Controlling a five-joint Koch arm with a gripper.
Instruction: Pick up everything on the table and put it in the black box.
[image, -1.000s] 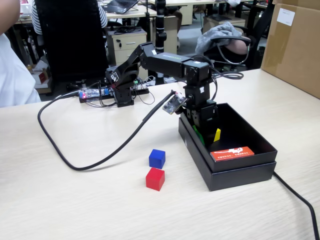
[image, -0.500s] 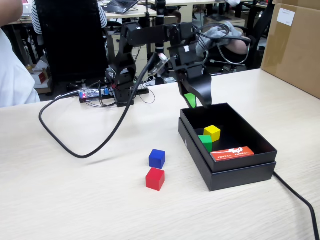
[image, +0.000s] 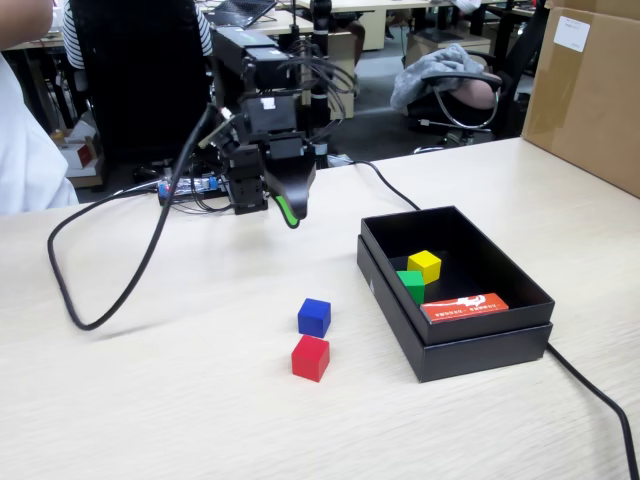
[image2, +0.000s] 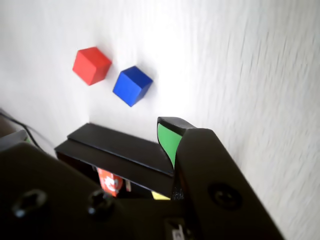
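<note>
- Your arm's gripper (image: 291, 212) hangs above the surface (image: 150, 400) — whether its fingers are spread, you cannot tell.
- 2 cubes, yellow (image: 424, 266) and green (image: 411, 285), sit inside the black box (image: 480, 345).
- Blue cube (image: 314, 317) and red cube (image: 310, 357) lie outside.

- A flat red-orange card (image: 464, 307) with white print lies at the near end, by my fixed view; my wrist view catches a sliver of it (image2: 110, 182).
- A big brown cardboard carton (image: 585, 85) stands at the far right edge.
- A thick black cable (image: 120, 290) loops across the wood to my left.
- Behind me, a black office chair (image: 140, 75) and a second chair draped with grey cloth (image: 440, 68).
</note>
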